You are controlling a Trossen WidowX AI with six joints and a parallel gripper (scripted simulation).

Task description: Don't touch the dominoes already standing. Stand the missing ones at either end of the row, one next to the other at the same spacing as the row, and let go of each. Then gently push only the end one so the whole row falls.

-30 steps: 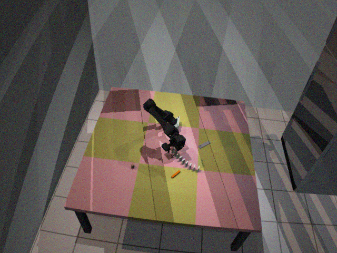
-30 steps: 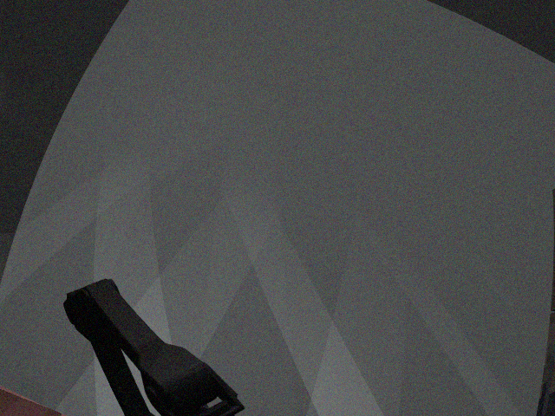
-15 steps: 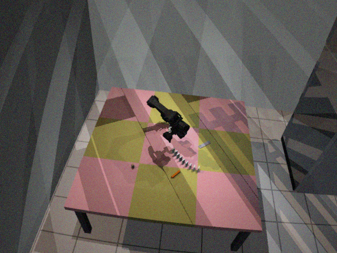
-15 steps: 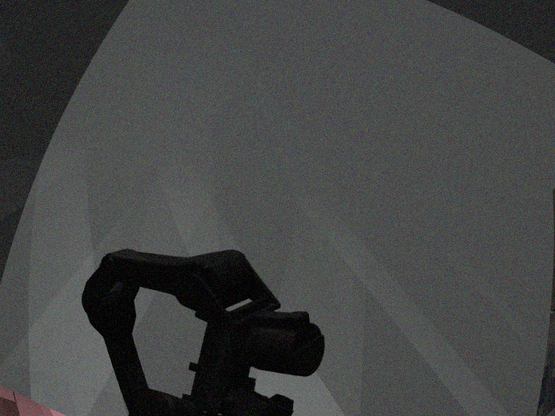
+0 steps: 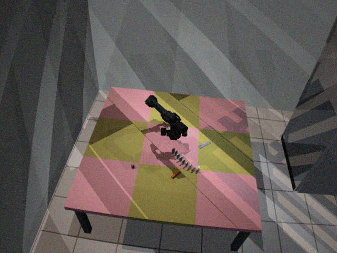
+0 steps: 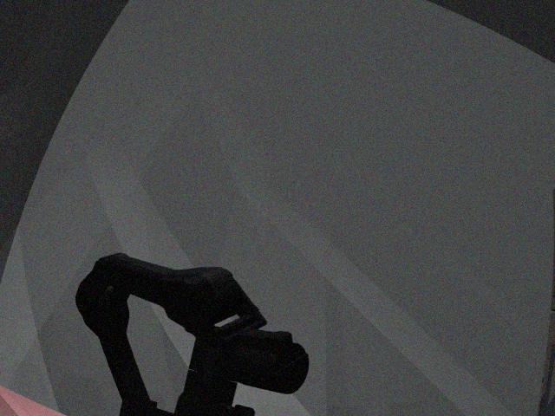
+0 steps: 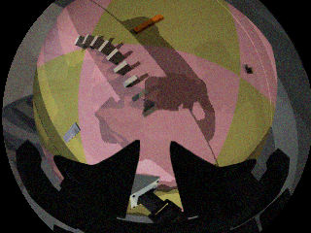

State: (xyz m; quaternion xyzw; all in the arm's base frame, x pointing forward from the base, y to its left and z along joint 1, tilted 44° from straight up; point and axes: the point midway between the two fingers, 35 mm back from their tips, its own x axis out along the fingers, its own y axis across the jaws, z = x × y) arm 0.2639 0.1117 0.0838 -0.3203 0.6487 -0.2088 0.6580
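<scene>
Dominoes (image 5: 185, 162) stand in a diagonal row near the worktop centre, running toward the near-right corner.

Top view:
- Gripper (image 5: 166, 132) hangs over the table (image 5: 95, 190), just far-left of the row's far end and apart from it. It touches no standing piece, as the task requires.
- A grey flat piece (image 5: 204, 144) lies toward the right edge, well apart from the row. Judged to be a missing domino not yet stood.
- An orange stick (image 5: 175, 174) lies beside the row's near end. A small dark object (image 5: 132, 166) sits toward the left edge. Neither belongs to the task.

Exterior view:
- Only the arm (image 6: 192, 290) shows, elbow folded, wrist angled down. Fingers and row are out of frame.

Wrist view:
- Row (image 7: 113, 58) sits upper left, and the grey piece (image 7: 72, 132) at left.
- Gripper (image 7: 155, 146) fingers stand narrow. The gap shows bare table, so no load is judged.
- Next step likely: go down to the row's far end and push the end domino.
</scene>
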